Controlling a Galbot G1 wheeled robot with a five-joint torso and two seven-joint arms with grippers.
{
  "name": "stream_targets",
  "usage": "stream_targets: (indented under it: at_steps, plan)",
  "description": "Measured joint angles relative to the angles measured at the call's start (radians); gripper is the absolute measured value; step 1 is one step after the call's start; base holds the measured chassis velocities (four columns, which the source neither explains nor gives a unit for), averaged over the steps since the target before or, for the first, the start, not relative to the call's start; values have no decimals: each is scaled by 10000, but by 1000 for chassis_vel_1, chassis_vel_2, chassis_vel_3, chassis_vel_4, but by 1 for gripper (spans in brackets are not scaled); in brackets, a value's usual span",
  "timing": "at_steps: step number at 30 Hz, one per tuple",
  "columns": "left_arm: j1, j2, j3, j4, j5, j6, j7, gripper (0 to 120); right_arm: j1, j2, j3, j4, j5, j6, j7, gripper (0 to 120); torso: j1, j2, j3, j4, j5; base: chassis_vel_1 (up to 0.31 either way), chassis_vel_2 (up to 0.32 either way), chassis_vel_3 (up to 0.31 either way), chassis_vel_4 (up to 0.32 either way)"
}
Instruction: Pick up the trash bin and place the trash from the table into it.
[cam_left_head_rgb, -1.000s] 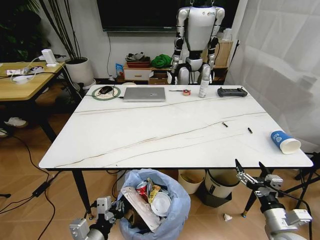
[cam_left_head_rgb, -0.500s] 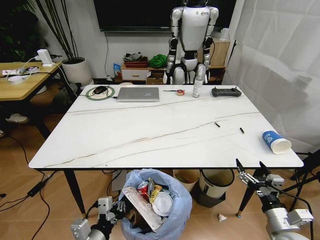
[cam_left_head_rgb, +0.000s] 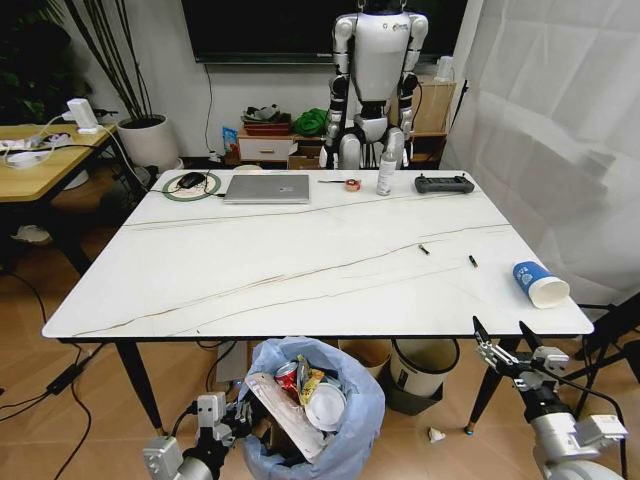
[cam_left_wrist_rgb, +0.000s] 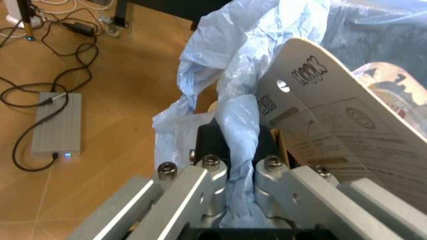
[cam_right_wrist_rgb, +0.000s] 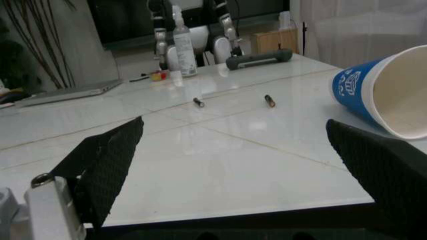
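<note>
Left claw (cam_left_wrist_rgb: 230, 172) is still clamped on the trash bin (cam_left_head_rgb: 315, 405) bag below the table (cam_left_head_rgb: 300, 270) edge, right claw (cam_left_head_rgb: 508, 350) hangs wide open, and the view's shifted right, paper cup (cam_left_head_rgb: 539, 283) probably next.

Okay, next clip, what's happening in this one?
A wheeled two-arm robot is clearing litter off a white marble-look table. Its left pincer is shut on the rim of a small bin lined with a crinkly blue bag, held low at the table's near edge and already holding cardboard, a red can and a white disc. The right pincer hangs open just below the table's near right corner, facing a blue-and-white paper cup lying on its side on that corner.
</note>
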Motion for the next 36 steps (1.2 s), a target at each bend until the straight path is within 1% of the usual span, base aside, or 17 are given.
stream_targets:
  at_steps: [3,5,7,25,27,30,33,35,36]
  plan:
    - [-7,-18,5,9,1,4,-3,0,40,-23,0,-46,25,-8,-6,100,0,0,0,0,4,-46,-56,43,64]
    - [-7,-23,12,20,12,7,-5,0,91,-43,-11,-113,48,-10,-11,100,-1,0,0,1,-1,-44,-56,38,65]
    - [-10,-26,13,27,21,13,-10,0,126,-63,-21,-159,71,-12,-22,100,-1,0,0,2,4,-51,-56,50,55]
    - [-63,-128,31,56,59,43,-35,0,312,-202,-101,-359,213,-32,-102,100,-1,0,0,0,0,-67,-55,68,65]
    - [-63,-133,32,57,61,44,-35,0,328,-209,-104,-383,212,-33,-117,100,0,0,0,0,5,-93,-65,74,60]
    - [-63,-135,33,57,64,45,-36,0,348,-221,-106,-396,212,-33,-124,100,-1,0,0,0,0,-77,-73,77,76]
    - [-62,-140,32,57,69,45,-35,0,368,-236,-106,-409,212,-32,-133,100,-1,0,0,1,5,-69,-66,74,70]
    - [-61,-140,32,57,71,45,-36,0,373,-240,-113,-427,211,-33,-143,100,-1,0,0,0,-2,-61,-87,57,68]
    - [-59,-140,31,57,71,45,-36,0,375,-240,-118,-434,208,-31,-147,100,-1,0,0,0,3,-64,-58,53,69]
